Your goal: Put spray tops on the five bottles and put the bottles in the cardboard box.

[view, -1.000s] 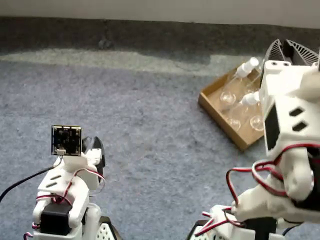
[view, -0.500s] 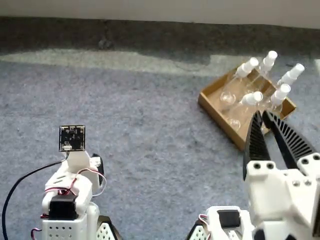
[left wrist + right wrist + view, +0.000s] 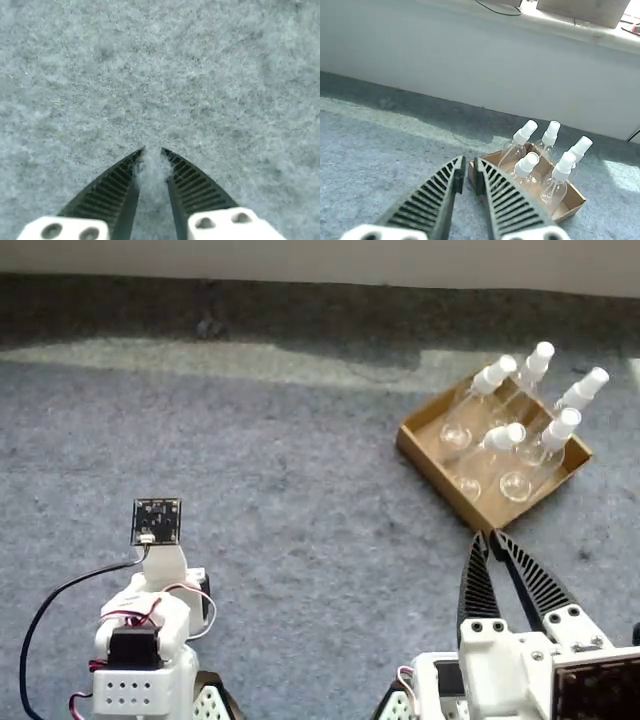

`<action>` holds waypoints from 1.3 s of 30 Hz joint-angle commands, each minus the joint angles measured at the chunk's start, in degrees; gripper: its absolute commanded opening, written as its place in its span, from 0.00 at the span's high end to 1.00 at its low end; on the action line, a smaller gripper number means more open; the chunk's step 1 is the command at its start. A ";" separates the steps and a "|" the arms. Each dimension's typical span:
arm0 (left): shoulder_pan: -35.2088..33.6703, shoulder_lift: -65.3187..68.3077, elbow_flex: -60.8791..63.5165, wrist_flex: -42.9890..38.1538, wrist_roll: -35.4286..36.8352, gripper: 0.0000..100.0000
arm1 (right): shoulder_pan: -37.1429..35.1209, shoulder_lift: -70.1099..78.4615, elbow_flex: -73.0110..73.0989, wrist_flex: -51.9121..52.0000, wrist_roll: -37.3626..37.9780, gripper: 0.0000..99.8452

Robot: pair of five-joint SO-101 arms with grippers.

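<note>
The cardboard box point(image 3: 435, 480) lies at the right of the grey carpet and holds several clear bottles point(image 3: 510, 435), each with a white spray top. In the right wrist view the box point(image 3: 568, 206) and its bottles point(image 3: 525, 132) sit beyond my right gripper point(image 3: 469, 160). That gripper point(image 3: 488, 534) is shut and holds nothing, and its tips lie just short of the box's near corner. My left gripper point(image 3: 152, 149) hangs over bare carpet, shut but for a thin gap, with nothing in it. The left arm point(image 3: 145, 625) is folded back at the near left.
A white wall point(image 3: 470, 60) runs along the far edge of the carpet behind the box. Wide bare carpet point(image 3: 290, 460) spreads between the two arms and to the left of the box.
My right arm has pulled back from over the box towards the near edge, uncovering all the bottles. The left arm has drawn back a little as well.
</note>
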 commanded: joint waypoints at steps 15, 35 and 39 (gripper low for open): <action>-4.44 0.40 1.36 0.35 -0.18 1.00 | -0.31 -22.29 37.76 -10.59 0.44 0.99; -4.44 0.40 1.36 0.35 -0.18 1.00 | -0.31 -22.73 49.19 -10.68 0.44 0.99; -4.44 0.40 1.36 0.35 -0.18 1.00 | -0.31 -22.73 49.71 -10.77 0.44 0.99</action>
